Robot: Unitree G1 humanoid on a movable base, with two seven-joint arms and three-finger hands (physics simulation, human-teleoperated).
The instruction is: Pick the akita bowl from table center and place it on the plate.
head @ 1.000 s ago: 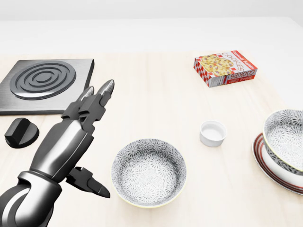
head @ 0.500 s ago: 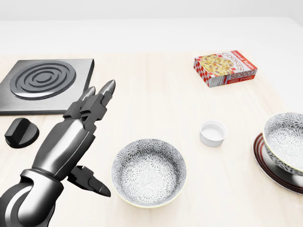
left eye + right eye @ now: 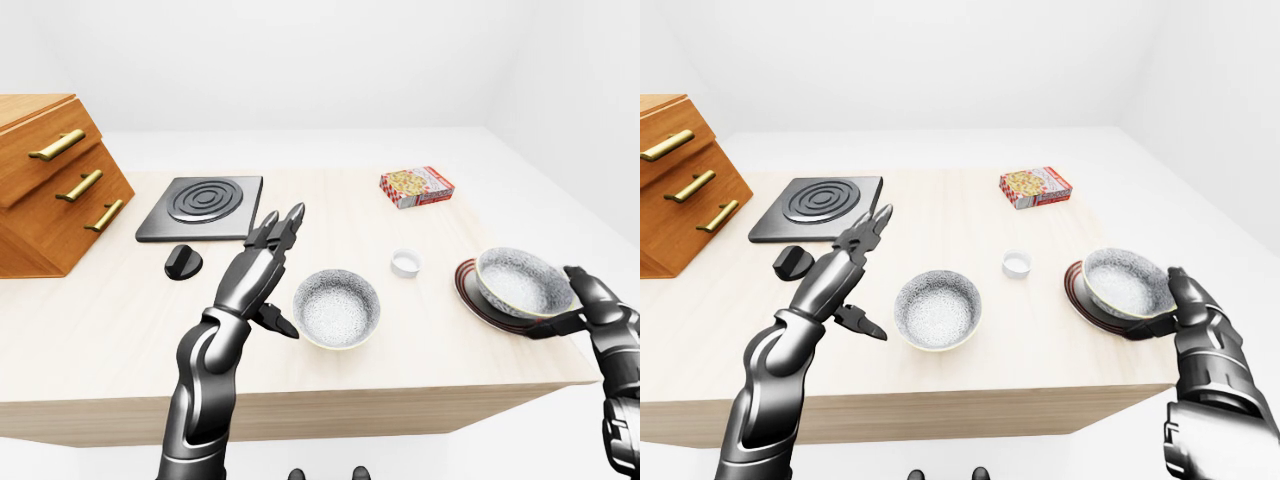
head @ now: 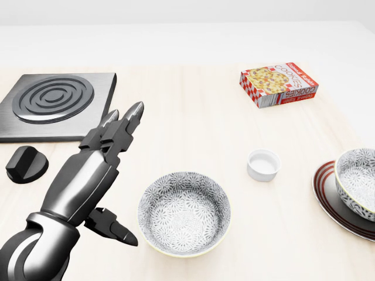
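Since a second ago the akita bowl [image 4: 358, 181] has slid toward the right edge of the head view and sits lower over the plate [image 4: 329, 199], near the table's right edge; nothing else on the table has shifted, so that's the bowl moving, not the camera. Bowl now looks tilted, over the plate's right-hand part rather than centred; can't tell from these views whether its foot is fully down or a hair above. Right hand [image 3: 1188, 308] is at the bowl's near-right side, thumb and fingers [image 3: 1181, 288] wrapped on the rim and wall, so it is clamped on the bowl, not released. Judgement: pick and carry done, placement nearly done; what's left is to settle the bowl, open the fingers and back the hand off without dragging it off the plate. Risk is the off-centre seat: it could tip on the plate lip when let go. Left hand [image 3: 272, 262] hovers over the table's near-middle, fingers [image 4: 127, 124] spread apart, holding nothing. Just right of it a second patterned bowl [image 4: 184, 212] stands at the table's near-centre, untouched. Small white cup [image 4: 263, 165] sits between that bowl and the plate. Cookie box [image 4: 279, 84] lies toward the far right, burner plate [image 4: 55, 105] and black knob [image 4: 26, 164] at the far left, wooden drawer unit [image 3: 50, 180] on the left edge.
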